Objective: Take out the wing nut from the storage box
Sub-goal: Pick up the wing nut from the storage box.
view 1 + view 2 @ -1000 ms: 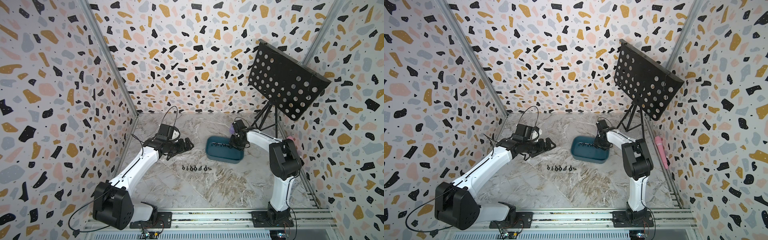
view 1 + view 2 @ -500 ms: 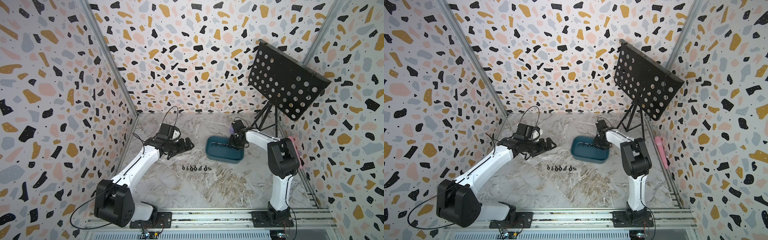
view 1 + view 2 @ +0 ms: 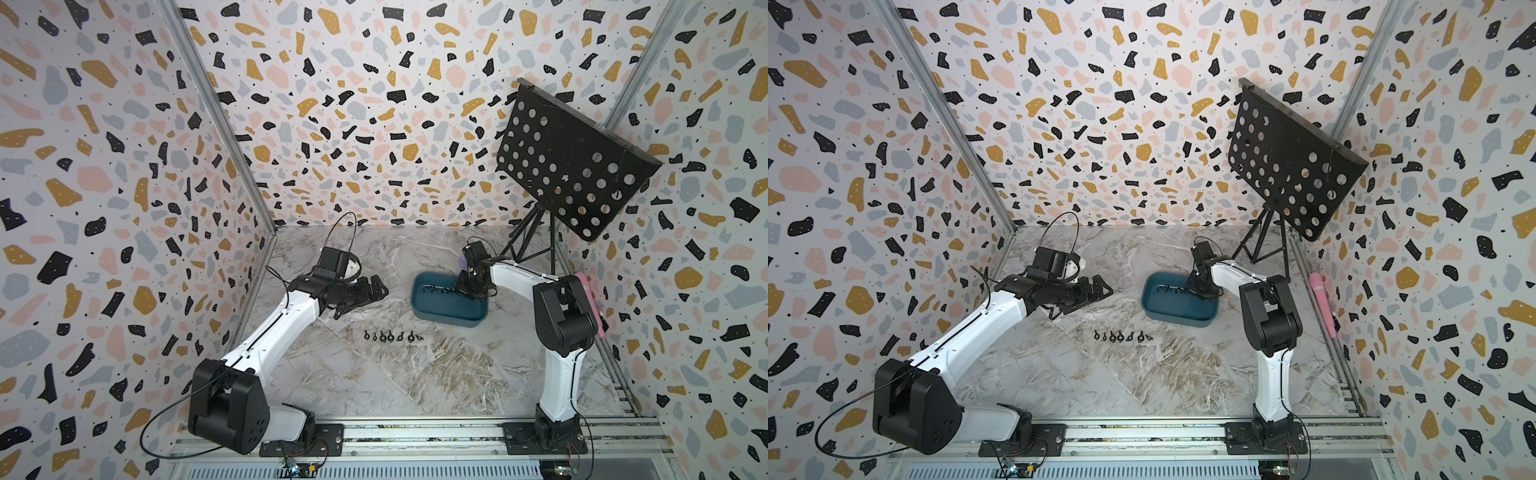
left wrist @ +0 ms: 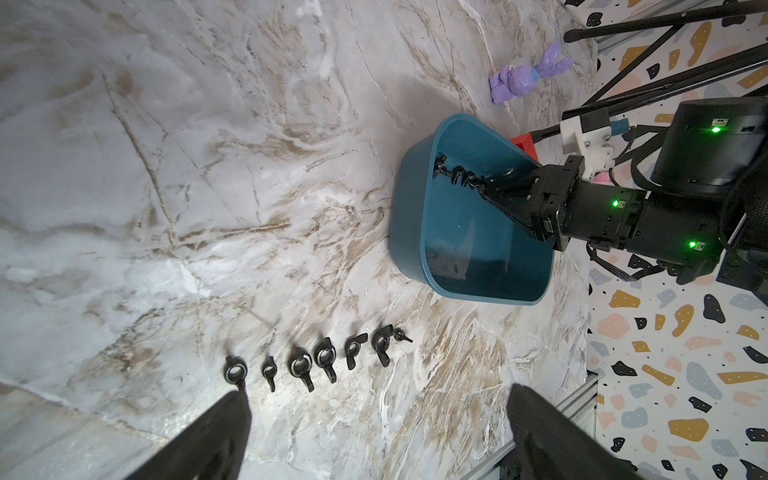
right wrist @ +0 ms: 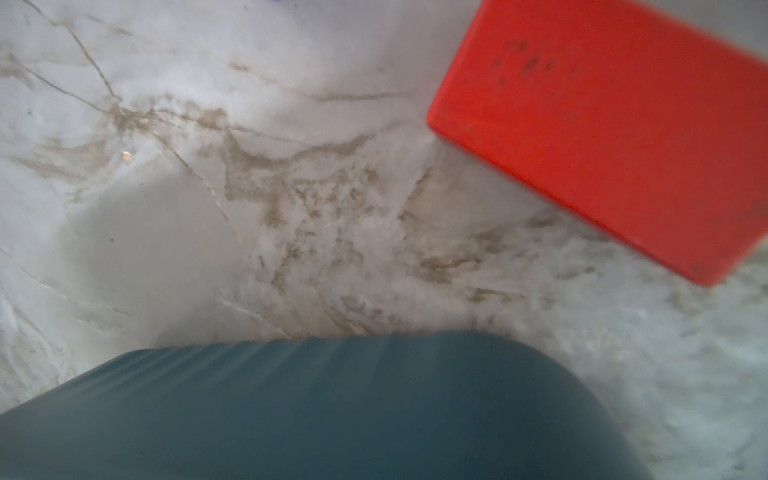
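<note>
The teal storage box [image 3: 449, 322] [image 3: 1179, 318] [image 4: 409, 232] sits right of centre on the marble table. A short row of black wing nuts [image 4: 457, 176] [image 3: 436, 289] lies along its far inner side. My right gripper [image 4: 484, 192] [image 3: 463, 291] [image 3: 1192, 289] reaches down into the box. Its fingers are drawn to a narrow tip on the end wing nut of that row. In the right wrist view the blurred box wall [image 5: 332, 395], the table and a red block show. My left gripper [image 4: 378, 395] [image 3: 370, 297] [image 3: 1096, 293] hovers open left of the box, holding nothing.
Several wing nuts [image 3: 390, 336] [image 3: 1122, 336] [image 4: 316, 359] lie in a line on the table in front of the box. A red block [image 5: 602, 137] [image 4: 524, 143] and a purple toy [image 4: 519, 77] sit behind it. A black perforated stand [image 3: 573, 166] and a pink object [image 3: 1323, 303] are at right.
The right gripper's fingers have drawn together inside the box, with the arm almost still. The left arm has hardly moved.
</note>
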You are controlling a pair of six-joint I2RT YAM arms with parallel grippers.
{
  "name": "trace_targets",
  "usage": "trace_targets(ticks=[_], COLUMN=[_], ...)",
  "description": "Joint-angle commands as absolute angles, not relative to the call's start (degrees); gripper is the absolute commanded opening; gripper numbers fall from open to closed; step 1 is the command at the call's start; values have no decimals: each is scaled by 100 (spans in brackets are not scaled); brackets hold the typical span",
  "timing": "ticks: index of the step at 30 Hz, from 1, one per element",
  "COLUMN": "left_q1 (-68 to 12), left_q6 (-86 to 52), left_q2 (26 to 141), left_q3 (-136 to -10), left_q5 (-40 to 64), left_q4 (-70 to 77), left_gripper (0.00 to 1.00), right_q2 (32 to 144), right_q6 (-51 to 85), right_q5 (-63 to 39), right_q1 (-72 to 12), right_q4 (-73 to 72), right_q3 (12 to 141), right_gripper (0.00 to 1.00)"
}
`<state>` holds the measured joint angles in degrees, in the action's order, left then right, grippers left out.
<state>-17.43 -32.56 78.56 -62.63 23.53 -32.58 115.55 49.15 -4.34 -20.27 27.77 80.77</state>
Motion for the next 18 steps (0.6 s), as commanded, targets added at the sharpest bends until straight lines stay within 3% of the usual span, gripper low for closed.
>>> trace_targets(ticks=[1, 5, 13, 18], left_q1=[-1760, -1767, -1775, -1834], left_q6=[-3199, -3204, -3228, -3160], left_q2=[7859, 7829, 7777, 7770], left_q3=[-6460, -6468, -6501, -6556], left_q5=[2441, 2427, 2484, 2570], left_q4=[-3229, -3226, -3219, -3213], left_gripper=[100, 100, 100, 92], right_q2=[11206, 10889, 10073, 9628], right_q6=[4810, 4715, 4099, 3608], right_q5=[-335, -346, -704, -1233], right_q1=[-2037, -2039, -2039, -2016], right_q4=[2890, 2749, 2439, 2246], right_q3=[7898, 7695, 7238, 7026], right_gripper=[6, 1, 1, 1])
